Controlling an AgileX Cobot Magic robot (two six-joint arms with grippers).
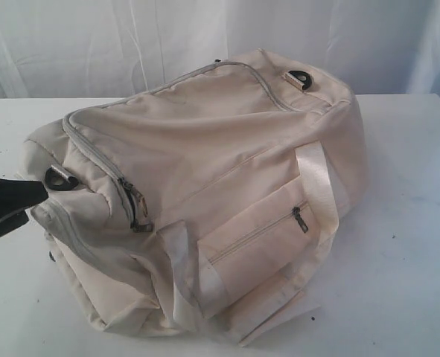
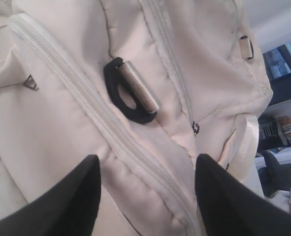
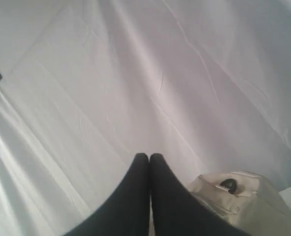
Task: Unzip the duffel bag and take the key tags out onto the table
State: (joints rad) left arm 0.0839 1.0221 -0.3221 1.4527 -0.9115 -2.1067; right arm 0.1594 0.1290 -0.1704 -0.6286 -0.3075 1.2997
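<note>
The black left gripper (image 2: pixel 147 162), gaping empty at the cream fabric duffel bag's (image 1: pixel 205 149) left end, may pinch loose cloth, not the grey zipper pull (image 1: pixel 134 212); the right gripper (image 3: pixel 149 157) is closed, empty.

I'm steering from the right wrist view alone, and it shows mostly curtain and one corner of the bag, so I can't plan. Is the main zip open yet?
Observer: No. In the exterior view the duffel bag has its main zipper closed, with the pulls hanging near the bag's left end.
Operator: And where is the left arm?
Observer: The left pincer is open and holds nothing. Its fingers stand either side of a zipper line, close to a black D-ring.
</note>
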